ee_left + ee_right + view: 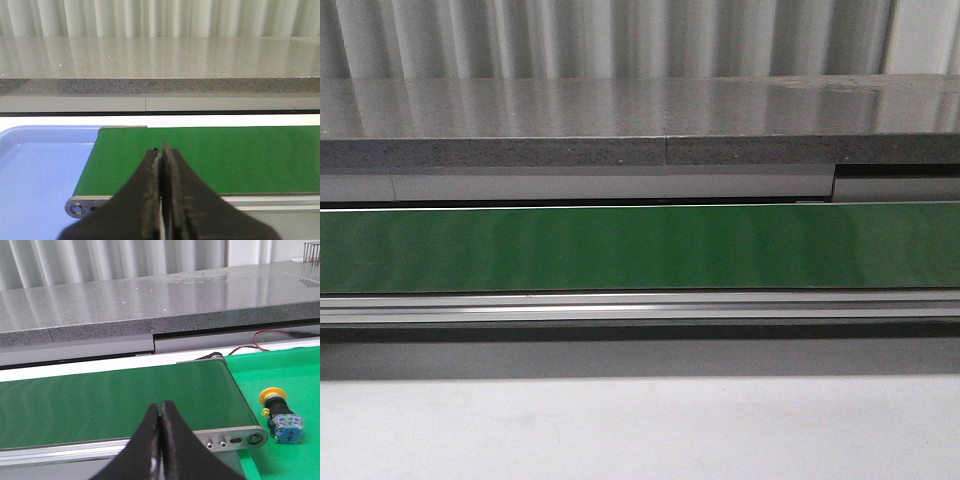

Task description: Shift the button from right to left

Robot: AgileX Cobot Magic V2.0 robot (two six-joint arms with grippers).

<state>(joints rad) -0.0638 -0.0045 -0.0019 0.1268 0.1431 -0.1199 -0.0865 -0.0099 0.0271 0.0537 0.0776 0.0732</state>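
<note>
A: What is the left gripper doing?

B: Its two black fingers are pressed together, with only a thin line between them, and they hold nothing. They hang over the left end of the green belt. Just beside that end lies a light blue tray.

A: And the right gripper?

B: The same. Its fingers are closed on each other and they are empty. They are above the right end of the belt, near the metal end piece with its small holes.

A: Where is the button?

B: It lies on its side on a bright green mat, just beside the right end of the belt. The yellow head points away, and the clear and blue block is nearer to the camera. The gripper does not touch it.

A: What about the room?

B: Behind the belt is a grey speckled counter and behind it a ribbed pale wall. A red wire runs under the counter on the right.

A: Is something hard to see?

B: Yes. In the front view the belt runs across, but no gripper, tray or button appears there. The tray is cut by the picture edge.
</note>
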